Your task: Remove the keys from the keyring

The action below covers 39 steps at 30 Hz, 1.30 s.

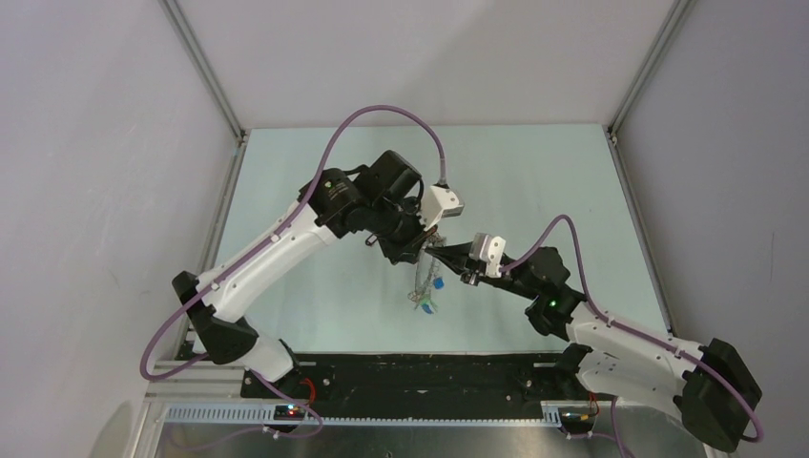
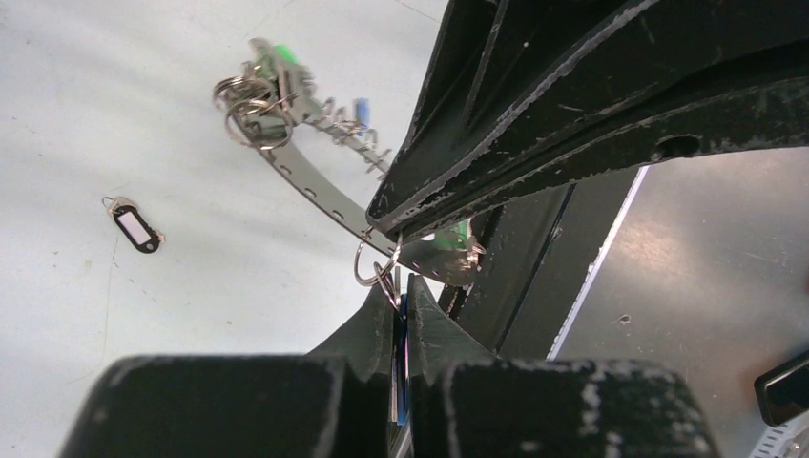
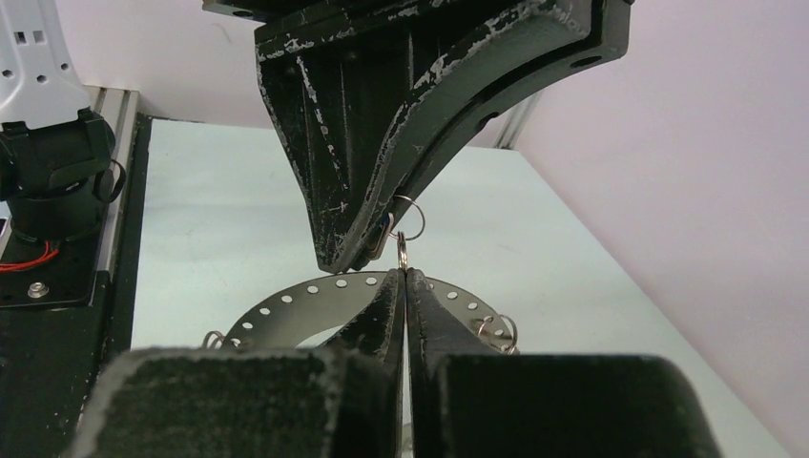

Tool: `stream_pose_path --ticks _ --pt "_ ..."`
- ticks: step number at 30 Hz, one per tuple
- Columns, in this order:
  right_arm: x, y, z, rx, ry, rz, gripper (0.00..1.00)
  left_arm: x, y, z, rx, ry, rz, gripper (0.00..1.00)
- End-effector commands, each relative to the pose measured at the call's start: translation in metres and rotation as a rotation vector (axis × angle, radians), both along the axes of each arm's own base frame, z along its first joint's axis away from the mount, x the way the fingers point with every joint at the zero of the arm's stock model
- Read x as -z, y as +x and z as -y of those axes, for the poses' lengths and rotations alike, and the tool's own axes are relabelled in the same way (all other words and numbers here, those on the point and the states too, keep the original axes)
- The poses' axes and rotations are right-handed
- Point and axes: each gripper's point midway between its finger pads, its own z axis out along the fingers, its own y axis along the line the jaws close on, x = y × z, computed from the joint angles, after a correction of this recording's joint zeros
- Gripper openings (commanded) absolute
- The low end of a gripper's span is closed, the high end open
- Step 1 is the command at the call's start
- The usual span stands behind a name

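The keyring (image 2: 296, 176) is seen in the left wrist view to be a flat, thin band of silver-grey metal, curved into a hoop and punched with a row of small round holes. It is held in the air above the pale green table (image 1: 315, 286), between the two grippers. Small wire split rings (image 2: 243, 105) are clustered at its far end, beside a green plastic head (image 2: 282, 53). The keys (image 1: 425, 305) are shown from above only as a small dangling cluster with blue and green flecks.

The left gripper (image 2: 401, 291) is clenched: its matt black, scuffed fingers are pressed on a blue key (image 2: 402, 382), of which a thin silver edge and a blue strip are seen between the pads. A split ring (image 2: 367, 262) stands up from the fingertips against the band.

The right gripper (image 3: 405, 281) is also clenched, its fingers meeting in a narrow seam where the perforated band crosses behind them; a small split ring appears to be grasped at their tips.

Only in the left wrist view is a small black tag (image 2: 136, 227) with a white window seen lying flat on the table, well apart from the hoop. The arc of holes is shown most plainly in the right wrist view.
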Motion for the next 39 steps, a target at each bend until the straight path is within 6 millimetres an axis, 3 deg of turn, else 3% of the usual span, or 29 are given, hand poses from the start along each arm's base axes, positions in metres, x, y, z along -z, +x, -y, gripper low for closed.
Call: stream_pose_path --ticks 1,11,14,16,31,39 --pt "-0.026 0.002 0.007 0.037 0.037 0.051 0.00 -0.022 0.003 -0.001 -0.008 -0.056 0.084 0.07" --pt "-0.029 -0.004 0.008 0.023 0.035 0.056 0.00 -0.024 0.010 0.001 -0.048 -0.054 0.095 0.17" --pt "-0.029 -0.005 0.009 0.020 0.035 0.059 0.00 -0.026 0.006 0.002 -0.018 -0.071 0.091 0.02" --pt "-0.030 -0.006 0.009 0.020 0.035 0.059 0.00 -0.027 0.004 0.003 -0.006 -0.085 0.093 0.00" --pt "-0.038 -0.016 0.018 0.013 0.035 0.089 0.00 -0.018 0.001 0.002 -0.011 -0.082 0.074 0.00" --pt "-0.033 -0.030 0.013 -0.062 0.005 0.116 0.00 -0.018 0.003 0.000 -0.020 -0.076 0.087 0.00"
